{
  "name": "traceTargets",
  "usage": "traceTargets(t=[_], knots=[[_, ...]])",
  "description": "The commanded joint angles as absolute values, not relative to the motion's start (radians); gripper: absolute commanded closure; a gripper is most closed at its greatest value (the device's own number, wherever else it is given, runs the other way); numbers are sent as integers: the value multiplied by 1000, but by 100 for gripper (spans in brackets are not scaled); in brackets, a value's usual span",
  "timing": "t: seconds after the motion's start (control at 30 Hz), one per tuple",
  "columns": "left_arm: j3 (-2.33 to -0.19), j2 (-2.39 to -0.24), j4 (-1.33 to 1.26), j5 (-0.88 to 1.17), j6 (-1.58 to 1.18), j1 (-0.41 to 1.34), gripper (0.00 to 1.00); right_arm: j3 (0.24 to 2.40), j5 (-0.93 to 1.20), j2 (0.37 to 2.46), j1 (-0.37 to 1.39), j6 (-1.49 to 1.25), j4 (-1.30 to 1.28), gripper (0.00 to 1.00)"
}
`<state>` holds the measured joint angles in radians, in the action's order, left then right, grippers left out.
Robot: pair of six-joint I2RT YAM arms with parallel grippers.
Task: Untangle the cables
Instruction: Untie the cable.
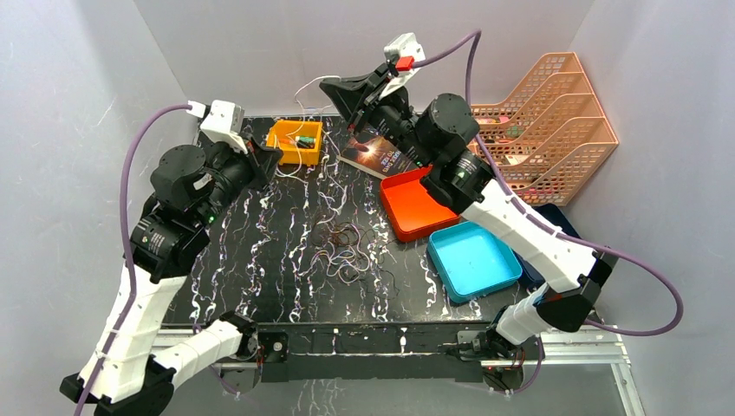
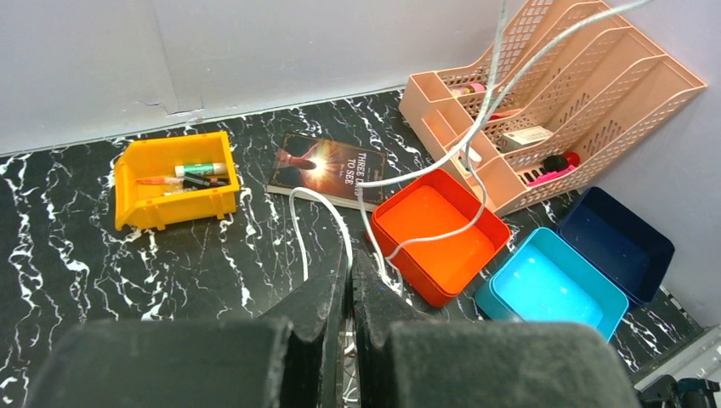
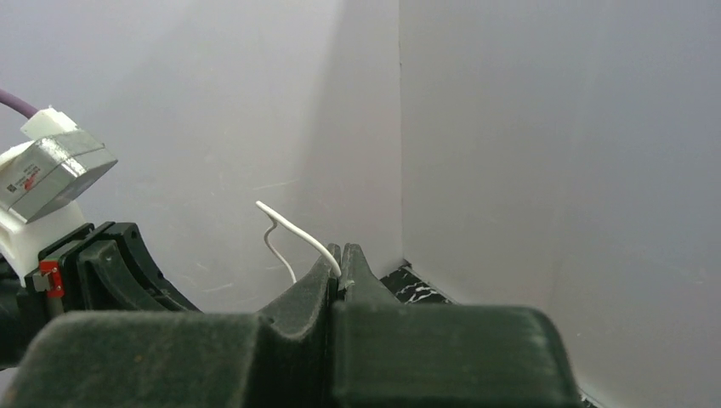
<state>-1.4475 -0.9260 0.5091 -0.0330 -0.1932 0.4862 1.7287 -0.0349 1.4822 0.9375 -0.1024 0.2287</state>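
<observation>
The dark cables [image 1: 342, 247] lie in a loose tangle on the black marbled table [image 1: 260, 260], mid-table. The whitish cable [image 2: 299, 238] is lifted off it. It loops over the table and rises up to the right in the left wrist view. My left gripper [image 1: 267, 161] hovers beside the yellow bin. Its jaws [image 2: 349, 255] are shut on the whitish cable. My right gripper [image 1: 329, 85] is raised high by the back wall. It is shut [image 3: 342, 251] on the whitish cable [image 3: 306, 235], which sticks out above the fingers and bends back down.
A yellow bin [image 1: 295, 139] with small items stands at the back left. A book [image 1: 377, 152] lies behind an orange tray [image 1: 414, 206]. A cyan tray [image 1: 472, 260] and a dark blue tray [image 2: 616, 242] lie to the right. A peach file rack [image 1: 546, 121] stands by the right wall.
</observation>
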Motion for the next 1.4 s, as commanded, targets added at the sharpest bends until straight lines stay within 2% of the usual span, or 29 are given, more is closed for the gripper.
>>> traceTargets(t=[0.0, 0.27, 0.57, 0.7, 0.77, 1.03, 1.37], knots=[[-1436, -927, 459, 37, -208, 481, 100, 1846, -70, 1443, 940, -2, 242, 100], [-1331, -970, 293, 269, -256, 482, 97, 1797, -59, 1398, 940, -20, 215, 100], [-1096, -968, -137, 419, -270, 481, 94, 1718, -9, 1368, 940, -166, 208, 100], [-1031, -965, -253, 476, -274, 482, 68, 1717, 16, 1364, 940, -189, 202, 100], [-1026, -965, -252, 515, -258, 481, 62, 1712, 15, 1359, 940, -191, 202, 100], [-982, -934, -280, 569, -249, 481, 49, 1694, 33, 1359, 940, -225, 205, 100], [-1012, -1039, -341, 558, -210, 482, 47, 1697, 119, 1366, 940, -326, 218, 100]])
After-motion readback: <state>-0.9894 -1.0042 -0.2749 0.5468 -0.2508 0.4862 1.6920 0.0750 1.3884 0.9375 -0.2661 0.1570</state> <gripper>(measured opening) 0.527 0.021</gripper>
